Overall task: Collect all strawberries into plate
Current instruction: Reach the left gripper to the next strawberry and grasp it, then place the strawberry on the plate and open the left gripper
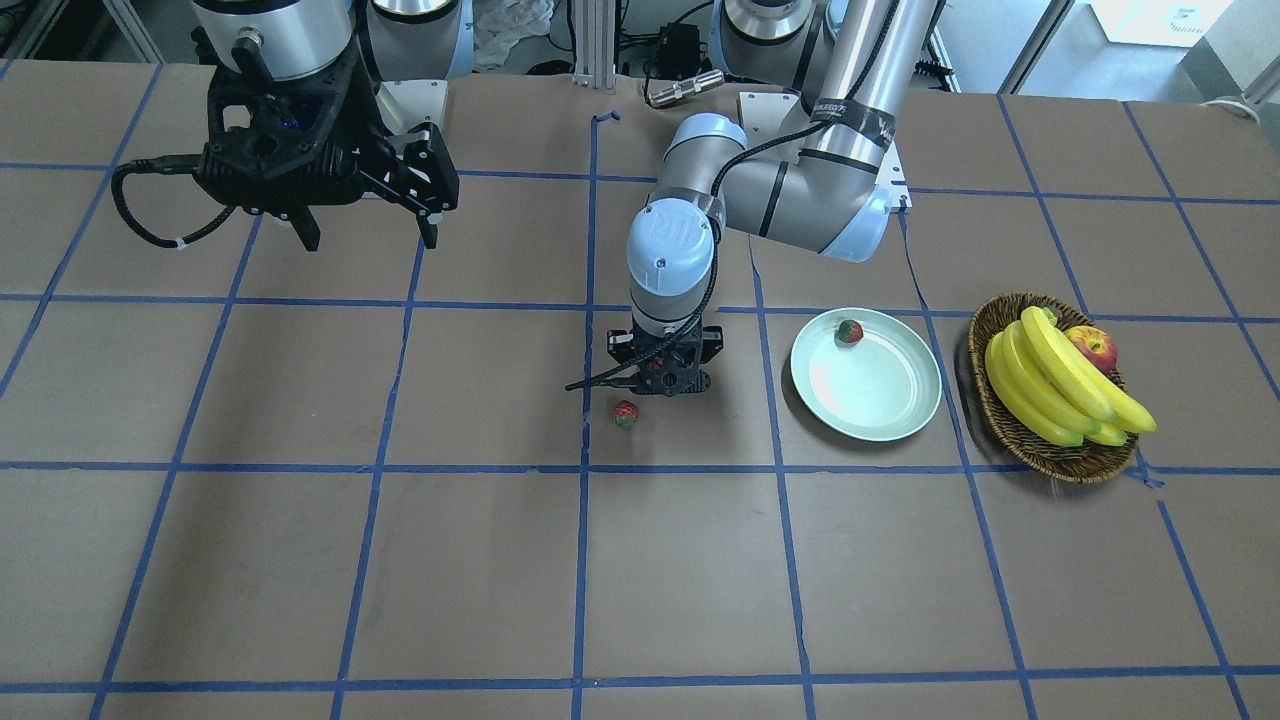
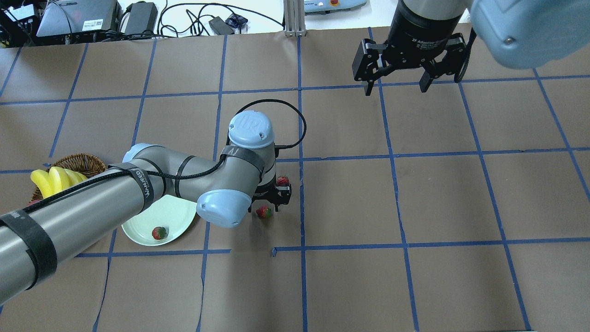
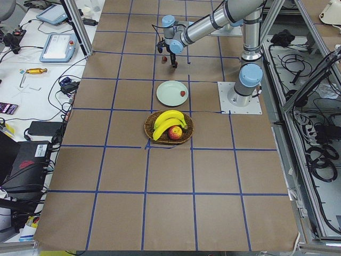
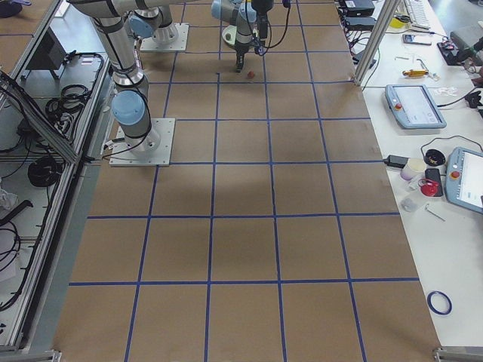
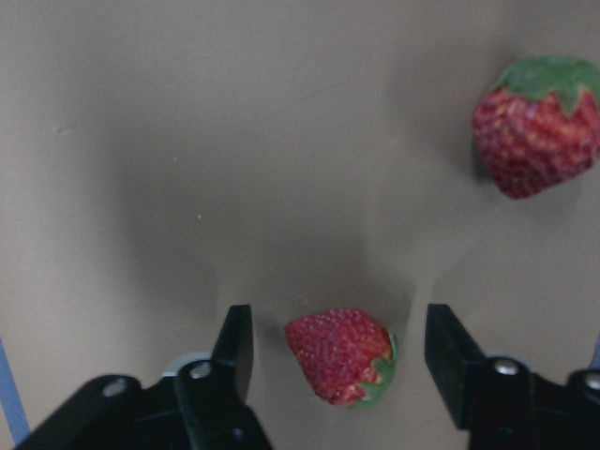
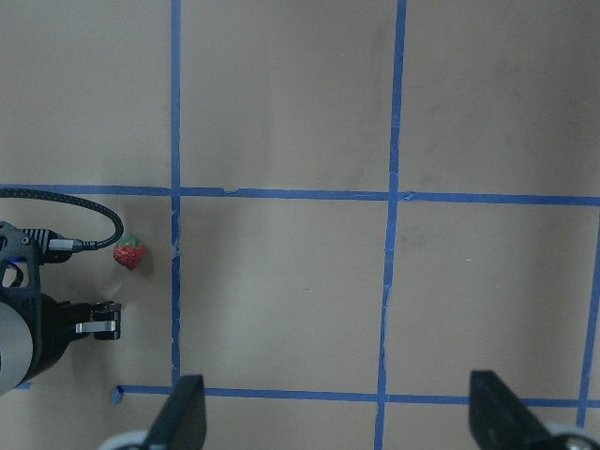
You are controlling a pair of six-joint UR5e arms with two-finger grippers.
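Observation:
My left gripper [image 1: 661, 378] [image 2: 266, 206] is low over the table and open. Its fingers [image 5: 239, 342] stand on either side of one strawberry [image 5: 339, 354] [image 2: 263, 212], with a gap on each side. A second strawberry [image 1: 625, 414] [image 2: 282, 180] [image 5: 536, 127] lies on the table just beyond it. The third strawberry [image 1: 849, 331] [image 2: 159, 232] lies in the mint-green plate [image 1: 880, 405] [image 2: 143, 225], which is toward my left of the gripper. My right gripper [image 1: 368, 238] [image 2: 395, 90] is open and empty, held high and far from the berries.
A brown wicker basket [image 1: 1005, 425] [image 2: 80, 162] with bananas [image 1: 1050, 385] and a red-yellow apple [image 1: 1092, 347] stands beyond the plate on my left. Blue tape lines grid the brown table. My left forearm [image 2: 92, 198] hangs over part of the plate.

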